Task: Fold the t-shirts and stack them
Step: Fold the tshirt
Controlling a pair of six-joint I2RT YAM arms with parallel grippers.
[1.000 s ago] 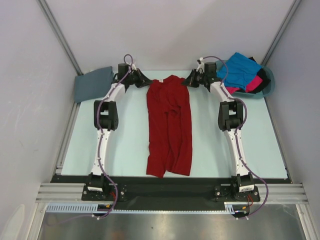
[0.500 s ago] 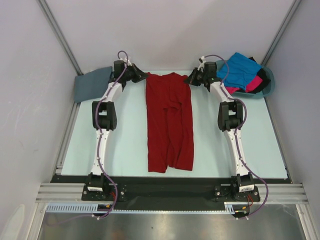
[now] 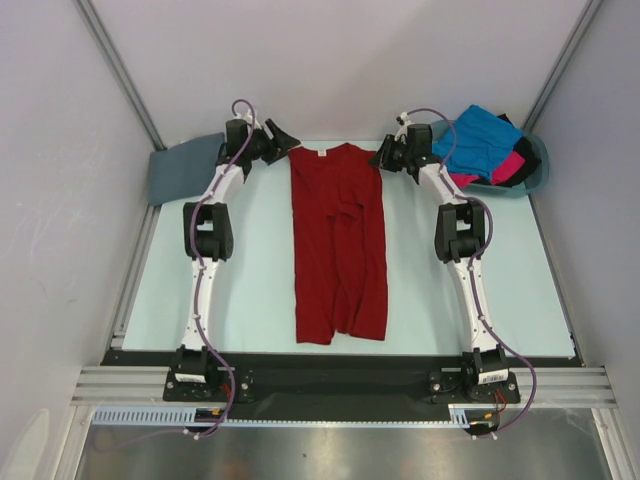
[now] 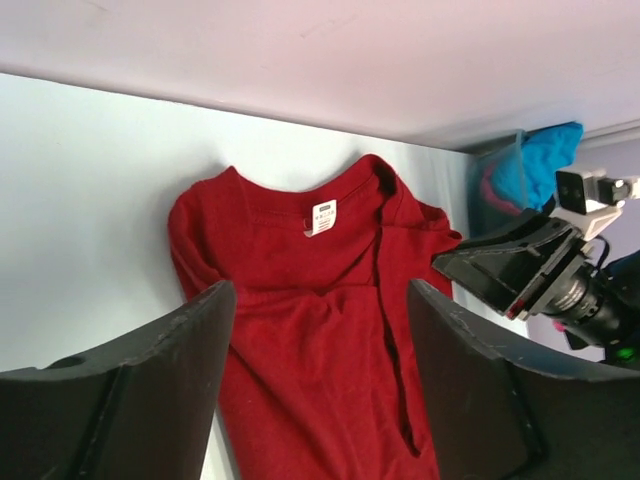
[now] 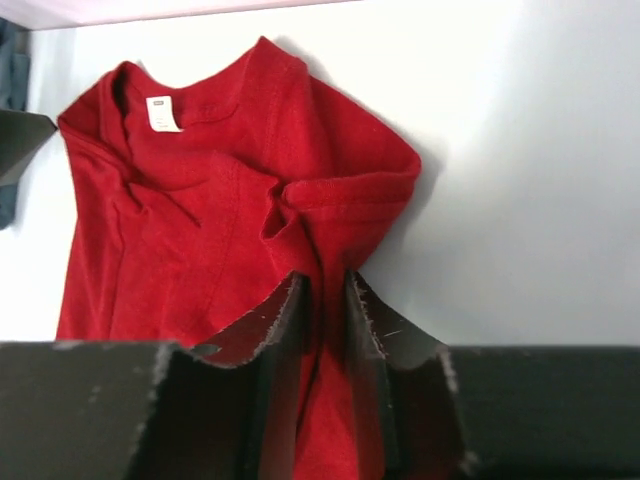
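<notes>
left gripper [image 4: 320, 300] gapes over the red t-shirt [image 3: 338, 240]; whether the right gripper [image 5: 325, 300] pinches it is unclear

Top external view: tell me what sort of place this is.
Probably a robot lab cell: bare panel walls, aluminium framing, a red t-shirt spread on a pale table, a teal basket.

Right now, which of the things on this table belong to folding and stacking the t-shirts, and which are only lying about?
Belong to the job:
red t-shirt, laid out on the table
grey t-shirt, folded at the far left corner
blue t-shirt, pink t-shirt, black t-shirt, heaped in the teal basket

Just lying about:
only that basket; it merely holds shirts
</notes>
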